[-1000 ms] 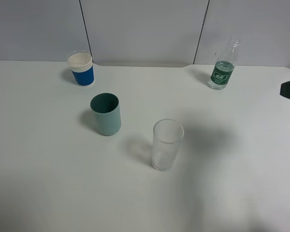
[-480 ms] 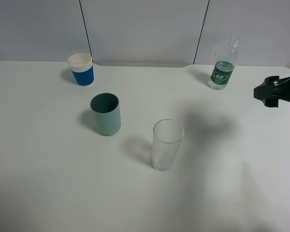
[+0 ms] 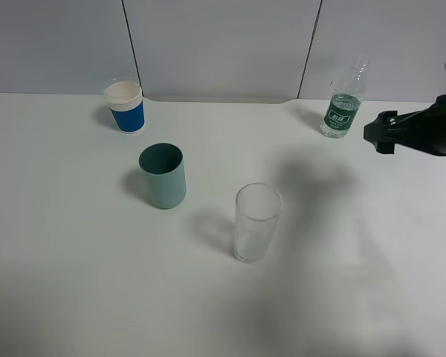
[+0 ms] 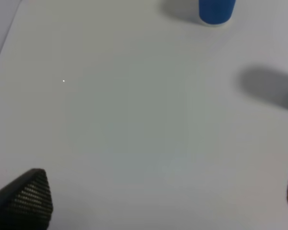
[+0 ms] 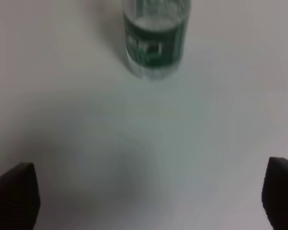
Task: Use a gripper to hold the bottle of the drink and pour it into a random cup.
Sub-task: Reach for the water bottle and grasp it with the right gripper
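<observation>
The bottle (image 3: 340, 113) stands upright at the far right of the tabletop (image 3: 74, 245), by the wall. The right hand (image 3: 377, 135) hovers near it, released and empty. The glass (image 3: 257, 222) stands well apart, mid-tabletop. The left hand (image 4: 158, 201) is released too.

No readable text; white marks on bottle (image 3: 343, 108) blurred, illegible.

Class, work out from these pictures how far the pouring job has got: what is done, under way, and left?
Done: nothing yet; the bottle stands upright, ungripped, and the glass tumbler looks empty. In hand: the right pincer, open, points at the bottle from close by without touching it. Left: grasp, lift, carry to a cup, pour.
</observation>
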You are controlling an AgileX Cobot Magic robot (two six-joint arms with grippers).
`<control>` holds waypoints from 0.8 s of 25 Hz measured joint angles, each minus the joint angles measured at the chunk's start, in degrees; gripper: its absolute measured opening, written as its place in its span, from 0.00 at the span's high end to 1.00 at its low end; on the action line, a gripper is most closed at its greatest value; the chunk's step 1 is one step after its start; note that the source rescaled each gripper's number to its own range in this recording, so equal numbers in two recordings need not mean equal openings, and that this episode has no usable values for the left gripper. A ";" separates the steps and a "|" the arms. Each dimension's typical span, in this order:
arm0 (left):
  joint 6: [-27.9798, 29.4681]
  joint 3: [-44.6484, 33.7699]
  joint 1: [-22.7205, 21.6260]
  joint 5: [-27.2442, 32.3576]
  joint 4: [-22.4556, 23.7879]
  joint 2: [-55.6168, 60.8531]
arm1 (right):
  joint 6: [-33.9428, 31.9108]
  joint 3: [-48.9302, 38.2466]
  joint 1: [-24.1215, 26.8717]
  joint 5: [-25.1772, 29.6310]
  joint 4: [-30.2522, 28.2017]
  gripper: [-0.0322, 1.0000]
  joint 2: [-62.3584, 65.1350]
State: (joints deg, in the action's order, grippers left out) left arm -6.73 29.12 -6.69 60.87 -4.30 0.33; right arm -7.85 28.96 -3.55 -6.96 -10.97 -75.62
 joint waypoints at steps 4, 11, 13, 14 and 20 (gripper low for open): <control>0.00 0.00 0.00 0.00 0.00 0.00 | 0.48 0.03 0.00 -7.15 0.00 0.12 -4.87; 0.00 0.00 0.00 0.00 0.00 0.00 | 4.81 0.13 0.33 -18.65 0.74 0.12 -15.55; 0.00 0.00 0.00 0.00 0.00 0.00 | 5.63 0.17 1.09 -22.14 1.93 0.12 -18.73; 0.00 0.00 0.00 0.00 0.00 0.00 | 6.16 0.17 1.47 -23.84 2.64 0.12 -20.26; 0.00 0.00 0.00 0.00 0.00 0.00 | 6.79 0.24 3.77 -31.81 4.60 0.12 -27.58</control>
State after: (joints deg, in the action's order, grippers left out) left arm -6.73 29.12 -6.69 60.87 -4.30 0.33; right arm -1.06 29.20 0.22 -38.77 -6.37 -103.20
